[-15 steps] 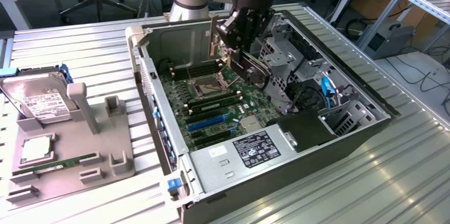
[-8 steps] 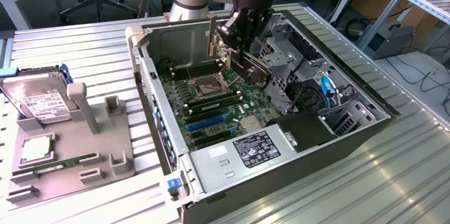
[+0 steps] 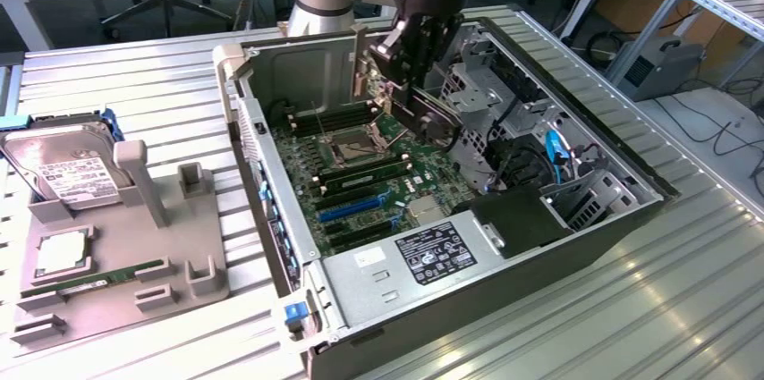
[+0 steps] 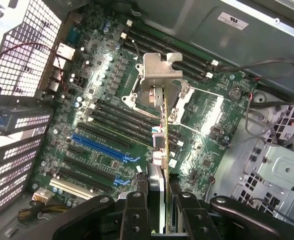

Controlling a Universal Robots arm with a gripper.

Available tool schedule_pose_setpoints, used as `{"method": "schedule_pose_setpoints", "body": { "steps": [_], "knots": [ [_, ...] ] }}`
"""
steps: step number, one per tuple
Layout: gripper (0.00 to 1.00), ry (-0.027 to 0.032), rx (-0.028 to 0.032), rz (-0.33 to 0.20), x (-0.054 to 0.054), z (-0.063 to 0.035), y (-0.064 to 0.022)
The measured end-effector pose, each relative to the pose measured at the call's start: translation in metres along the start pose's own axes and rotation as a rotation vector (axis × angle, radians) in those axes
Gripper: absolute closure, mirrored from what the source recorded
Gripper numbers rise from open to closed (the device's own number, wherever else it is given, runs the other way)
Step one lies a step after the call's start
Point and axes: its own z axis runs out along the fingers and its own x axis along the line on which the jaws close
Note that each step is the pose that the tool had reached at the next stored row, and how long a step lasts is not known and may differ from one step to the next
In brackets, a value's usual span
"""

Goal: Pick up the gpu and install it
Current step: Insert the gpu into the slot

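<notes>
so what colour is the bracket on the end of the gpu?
Silver, bare metal. The bracket on the gpu shows best in the wrist view.

The gpu (image 3: 427, 119) hangs inside the open case (image 3: 245, 121), above the board (image 3: 358, 185), clamped in the gripper (image 4: 160, 192). It is a thin dark card with a round black cooler on one face, and it sits tilted in the exterior view. In the wrist view it is edge-on, with its silver bracket at the far end, seemingly not yet seated.
</notes>
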Motion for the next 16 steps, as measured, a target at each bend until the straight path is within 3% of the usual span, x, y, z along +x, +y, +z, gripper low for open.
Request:
{"method": "schedule_pose_setpoints", "body": {
  "steps": [16],
  "knots": [
    [0.73, -0.0023, -0.0025, -0.081, 0.0000, 0.0001, 0.0000]
  ]
}}
